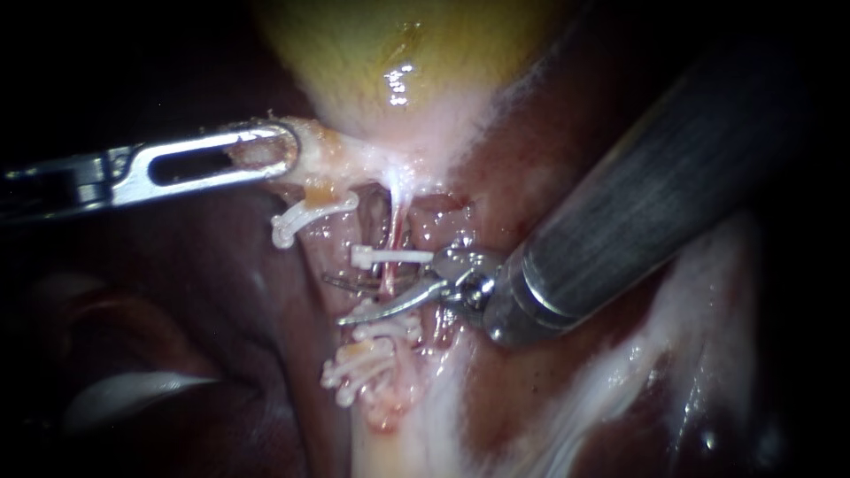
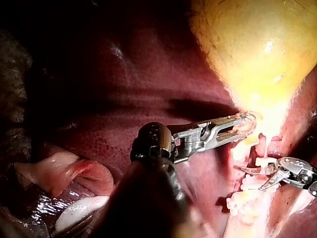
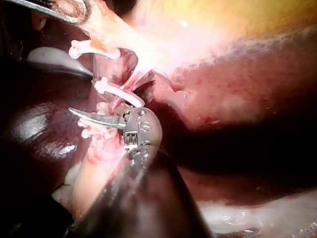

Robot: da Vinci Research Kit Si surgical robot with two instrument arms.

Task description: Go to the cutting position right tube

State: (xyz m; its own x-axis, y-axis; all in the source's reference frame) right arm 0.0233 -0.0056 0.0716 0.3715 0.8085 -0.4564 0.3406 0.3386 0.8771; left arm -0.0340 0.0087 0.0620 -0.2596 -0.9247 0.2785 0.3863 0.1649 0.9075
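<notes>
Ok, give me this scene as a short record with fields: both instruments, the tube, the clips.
left instrument: jaws shut on tissue below the gallbladder
right instrument: blades open, tube between them
tube: thin, red, looks uncut
clips: one on the tube above the blades, a cluster below them
cut: not yet made

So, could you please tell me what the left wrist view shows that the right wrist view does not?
Only the left wrist view shows the left instrument whole, jaws shut on pale tissue at the narrow end of the gallbladder, both blades of the right instrument with a gap between them, and a pink tissue fold beside the shaft. Only the right wrist view shows the clip nearest those jaws distinctly, and the raw liver surface beside the gallbladder. Both show the gallbladder, clips and right instrument.
</notes>
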